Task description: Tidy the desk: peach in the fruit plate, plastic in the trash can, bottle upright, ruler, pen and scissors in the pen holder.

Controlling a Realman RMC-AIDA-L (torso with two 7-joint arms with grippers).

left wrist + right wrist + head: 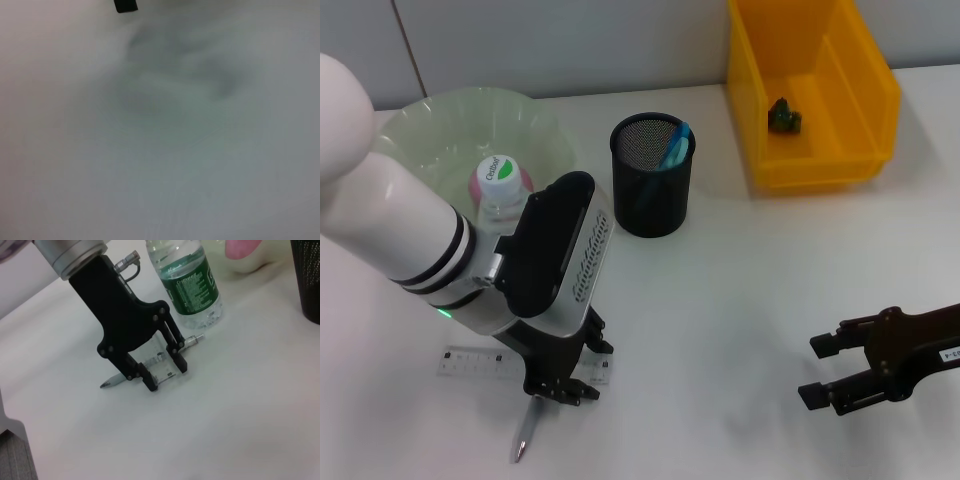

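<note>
Head view: left gripper (pixel 563 385) standing low in the lower left of the frame, jaws pointing down, straddling the transparent ruler where it is crossing the pen on the white bench (pixel 740 330). Pen tip sticking out toward the bottom edge. Bottle (pixel 500 189) standing upright just above, in front of the pale green fruit plate (pixel 450 125). Black mesh pen holder (pixel 652 175) in the upper middle, already holding something blue. Yellow trash can (pixel 820 90) in the upper right, with a small dark item inside. Right gripper (pixel 832 370) waiting at the lower right, jaws apart and holding nothing.

Left wrist view: showing only blurred bench surface and a dark corner at the top; nothing useful here.

Right wrist view: left gripper (pixel 165 372) in the middle of the frame, jaws open a little, one on each side of the ruler (pixel 150 371), touching the bench, already closing. Bottle (pixel 190 282) just behind, at the top.

Probably the grasping step for the ruler. Closing squarely across the ruler, avoiding pinching the pen together with it, then lifting straight up, keeping away from the bottle nearby.
</note>
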